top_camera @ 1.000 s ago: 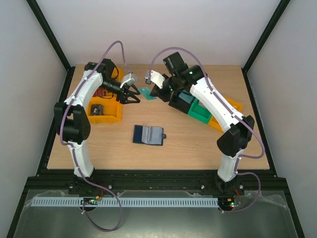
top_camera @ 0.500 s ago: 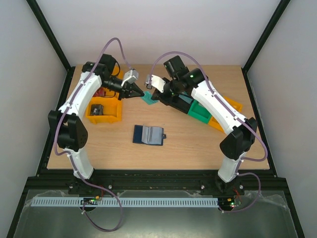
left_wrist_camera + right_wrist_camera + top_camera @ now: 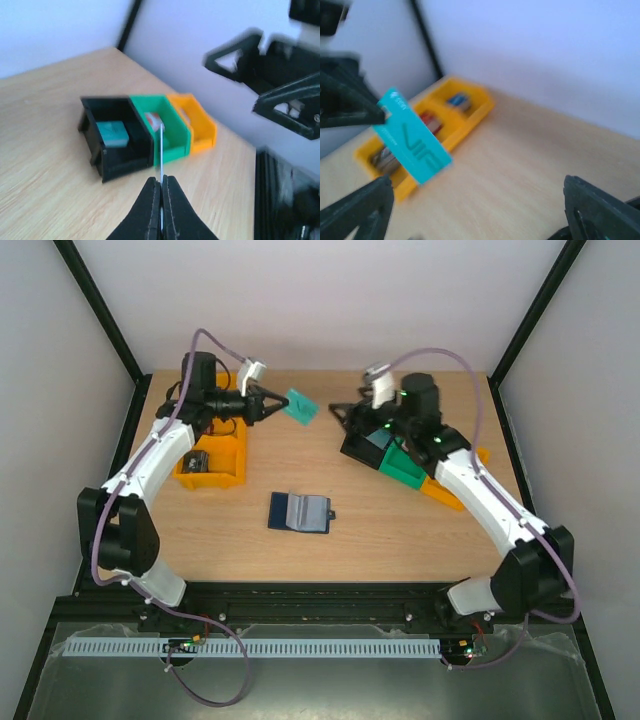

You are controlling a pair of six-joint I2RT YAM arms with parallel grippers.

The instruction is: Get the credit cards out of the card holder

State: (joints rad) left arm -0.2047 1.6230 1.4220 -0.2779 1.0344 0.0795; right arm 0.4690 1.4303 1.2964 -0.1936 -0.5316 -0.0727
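The overhead view is bright, evenly lit and sharp except at the right gripper. The arms (image 3: 150, 455) cast only faint, soft shadows on the counter (image 3: 400, 530), and the white walls (image 3: 300, 300) carry a slight lilac cast. The left wrist view is smeared: the bins (image 3: 145, 132) at centre and the upper right of the frame are soft, while the left pincer (image 3: 161, 181) at bottom centre is crisper. The right wrist view is the blurriest, though its card (image 3: 412, 142) is fairly clear, with a bluish cast above.
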